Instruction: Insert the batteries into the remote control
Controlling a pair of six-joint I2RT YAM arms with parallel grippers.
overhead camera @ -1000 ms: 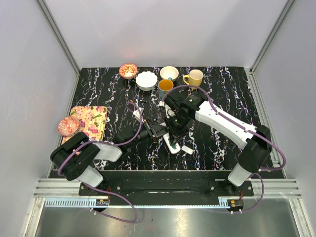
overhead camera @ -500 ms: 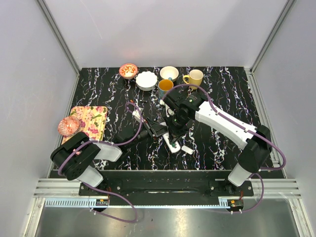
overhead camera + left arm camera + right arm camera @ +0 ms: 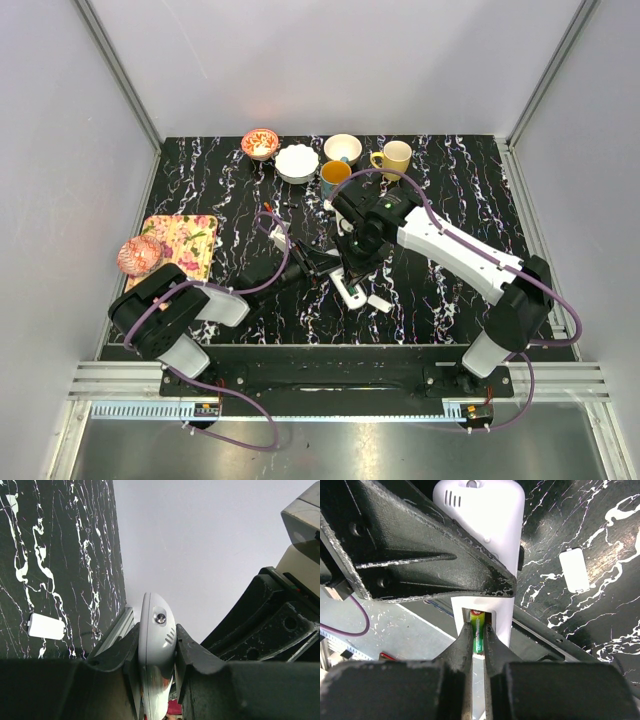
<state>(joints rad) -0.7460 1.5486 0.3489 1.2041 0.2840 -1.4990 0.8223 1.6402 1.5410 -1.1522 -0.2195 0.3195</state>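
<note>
From above, the slim white plastic remote control is seen near the middle of the black marbled worktop, where both arms meet. At the left wrist, it is clamped edgewise in the left claw, steadied for loading. Only at the right wrist is a green cylindrical battery shown, pinched in the right claw over the open slot

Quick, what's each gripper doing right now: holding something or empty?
Left gripper: closed on the remote control.
Right gripper: closed on a battery, at the remote control's open slot.
</note>
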